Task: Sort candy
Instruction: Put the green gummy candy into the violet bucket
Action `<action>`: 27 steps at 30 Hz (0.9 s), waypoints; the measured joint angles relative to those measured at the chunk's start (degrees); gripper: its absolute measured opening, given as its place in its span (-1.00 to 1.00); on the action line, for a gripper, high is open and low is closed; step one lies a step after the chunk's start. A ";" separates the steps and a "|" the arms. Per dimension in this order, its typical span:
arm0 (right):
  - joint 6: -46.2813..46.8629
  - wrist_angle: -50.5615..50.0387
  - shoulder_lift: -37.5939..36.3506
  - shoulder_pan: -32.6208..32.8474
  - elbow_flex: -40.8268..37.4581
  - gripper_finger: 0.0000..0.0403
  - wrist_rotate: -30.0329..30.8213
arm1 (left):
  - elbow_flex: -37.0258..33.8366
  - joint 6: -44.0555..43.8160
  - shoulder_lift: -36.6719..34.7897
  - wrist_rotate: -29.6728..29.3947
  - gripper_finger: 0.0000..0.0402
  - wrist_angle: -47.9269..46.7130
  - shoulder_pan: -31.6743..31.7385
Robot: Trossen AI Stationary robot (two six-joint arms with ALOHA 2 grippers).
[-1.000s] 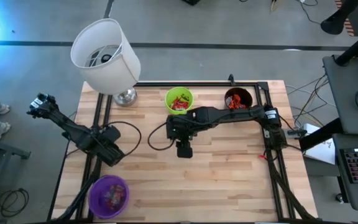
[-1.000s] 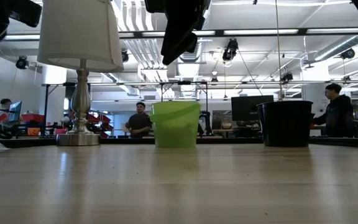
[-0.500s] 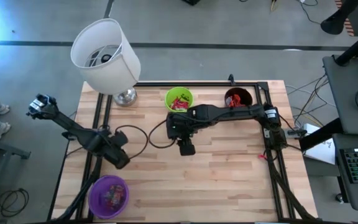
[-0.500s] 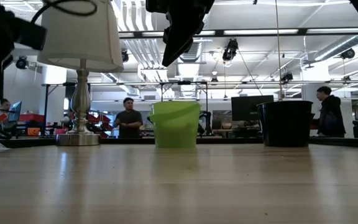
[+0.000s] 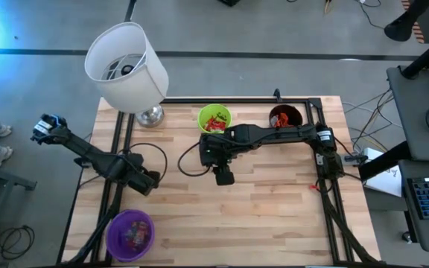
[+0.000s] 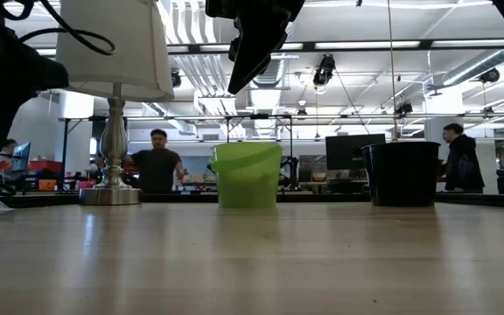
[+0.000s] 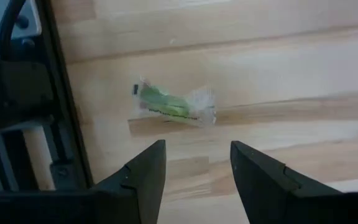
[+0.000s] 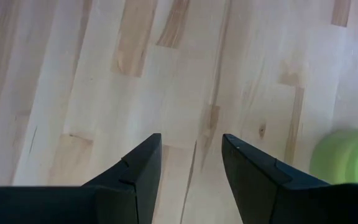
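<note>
Green wrapped candy (image 7: 174, 106) now lies before the advanced left claw (image 7: 193, 171).

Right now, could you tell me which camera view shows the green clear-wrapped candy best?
The left wrist view: the candy lies flat on the table beyond the open left gripper. The low view catches something green at its left edge; the other views don't show it.

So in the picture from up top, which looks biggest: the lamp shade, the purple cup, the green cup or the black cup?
1. lamp shade, clearly biggest, though it sits higher, nearer the camera.
2. purple cup.
3. green cup and black cup look about alike, so I won't rank them.
</note>
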 joint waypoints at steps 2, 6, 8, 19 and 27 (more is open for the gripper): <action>-0.04 0.00 0.00 0.00 0.00 -0.20 0.00 | -0.10 -1.28 0.00 0.03 -0.19 0.02 0.36; -0.14 0.01 0.00 0.00 0.00 -0.20 0.00 | -0.82 -0.88 0.00 0.05 -0.19 0.02 1.20; -0.17 0.02 0.00 0.00 0.00 -0.20 0.00 | -1.92 -1.02 0.00 0.39 -0.19 0.13 1.79; 0.00 0.07 0.00 0.00 0.00 -0.20 -0.02 | -1.46 -4.85 0.96 1.44 -0.19 0.52 6.11; -0.07 0.04 0.00 0.00 0.00 -0.20 -0.22 | -0.84 23.35 0.99 0.84 -0.19 1.10 6.29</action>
